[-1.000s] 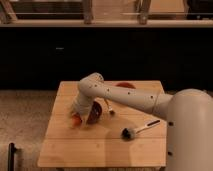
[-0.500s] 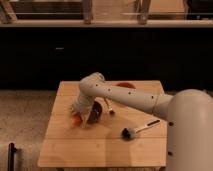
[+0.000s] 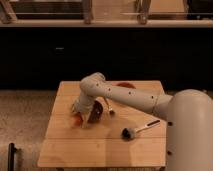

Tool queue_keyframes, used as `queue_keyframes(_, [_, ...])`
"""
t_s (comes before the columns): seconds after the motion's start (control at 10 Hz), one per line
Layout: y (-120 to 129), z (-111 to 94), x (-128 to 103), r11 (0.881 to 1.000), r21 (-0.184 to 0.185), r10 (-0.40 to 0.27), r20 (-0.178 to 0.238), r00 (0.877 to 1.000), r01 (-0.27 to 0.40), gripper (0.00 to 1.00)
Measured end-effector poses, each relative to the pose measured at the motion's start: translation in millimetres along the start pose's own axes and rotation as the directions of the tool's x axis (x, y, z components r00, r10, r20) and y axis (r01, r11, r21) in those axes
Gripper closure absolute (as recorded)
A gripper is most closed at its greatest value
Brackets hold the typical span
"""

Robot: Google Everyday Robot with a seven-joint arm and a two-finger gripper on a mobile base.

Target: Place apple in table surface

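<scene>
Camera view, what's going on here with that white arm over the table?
A robot arm reaches from the right across the table surface. Its end effector is low on the left side, right at the apple, beside a dark bowl. I cannot tell whether the apple rests on the wood. A brush lies nearer the front, an orange-red dish at the back.

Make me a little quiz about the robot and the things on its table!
1. True or false: the gripper hangs high up, far from the apple.
2. What stands closest to the apple? A) the dark bowl B) a cup C) a book
3. Fill in: the brush has a ____ handle.
Key: 1 false, it is low over the table surface, right at the apple. 2 A. 3 white.
</scene>
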Motion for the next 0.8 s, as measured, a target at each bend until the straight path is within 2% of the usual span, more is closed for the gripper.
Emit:
queue_keyframes(0.2, [1.0, 0.8, -0.1, 1.0, -0.002, -0.004, 0.005, 1.0, 0.004, 0.95])
queue_keyframes(0.8, [-8.6, 17.2, -19.0, 0.995, -0.052, -0.08, 0.055, 0.995, 0.083, 0.95])
